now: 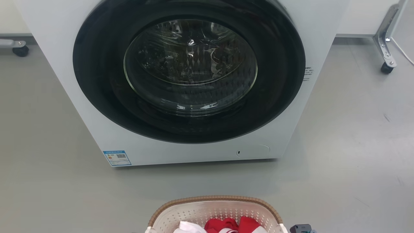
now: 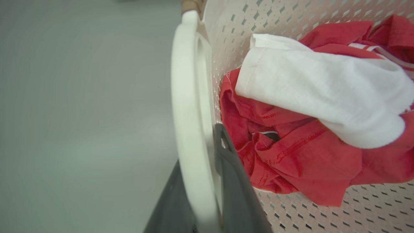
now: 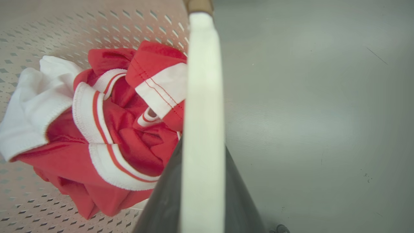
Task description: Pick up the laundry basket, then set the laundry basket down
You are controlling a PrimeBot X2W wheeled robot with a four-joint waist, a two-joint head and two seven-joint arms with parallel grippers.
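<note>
The laundry basket [image 1: 215,202] is cream-white and perforated with a brown woven rim, and sits at the bottom edge of the head view in front of the washing machine. Red and white clothes [image 2: 291,145] lie inside it. In the left wrist view my left gripper [image 2: 200,152] is shut on the basket's white side handle [image 2: 187,97], one dark finger [image 2: 233,181] inside the wall and one outside. In the right wrist view my right gripper [image 3: 203,145] clamps the other white handle [image 3: 203,81] the same way. I cannot tell whether the basket touches the floor.
A white front-loading washing machine [image 1: 181,81] with a dark round door, closed, stands just beyond the basket. Grey floor [image 1: 355,145] spreads to both sides. Wheeled frame legs [image 1: 386,38] stand at the far right and a caster [image 1: 21,50] at the far left.
</note>
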